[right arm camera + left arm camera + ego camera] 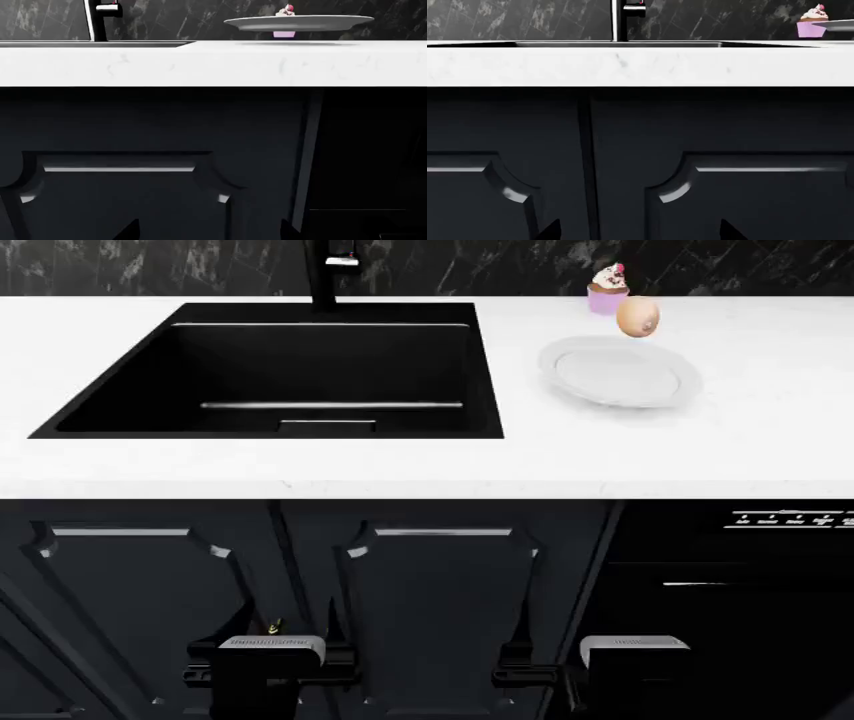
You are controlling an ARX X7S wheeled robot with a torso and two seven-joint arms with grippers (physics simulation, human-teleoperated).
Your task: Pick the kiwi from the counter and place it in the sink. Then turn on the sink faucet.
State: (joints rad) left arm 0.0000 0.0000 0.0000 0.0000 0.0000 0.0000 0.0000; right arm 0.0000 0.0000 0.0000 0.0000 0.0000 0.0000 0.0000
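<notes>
Kiwi (638, 317) was in the air above the round plate (621, 373), right of the black sink (287, 365) and faucet (322, 272), left gripper (637, 231) and right gripper (210, 231) held low before cabinet doors (427, 590), fingers spread, empty.

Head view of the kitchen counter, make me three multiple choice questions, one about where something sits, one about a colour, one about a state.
1. Where is the kiwi?
A. in the sink
B. in the air above the plate
C. held by a gripper

2. What colour is the sink?
A. black
B. white
C. chrome

3. What is on the plate?
A. the kiwi
B. the cupcake
C. nothing

Answers:
1 B, the fruit is in the air above the plate.
2 A, the basin is matte black against the white top.
3 C, its surface shows bare white; both the left gripper and right gripper are low by the cabinet doors.
</notes>
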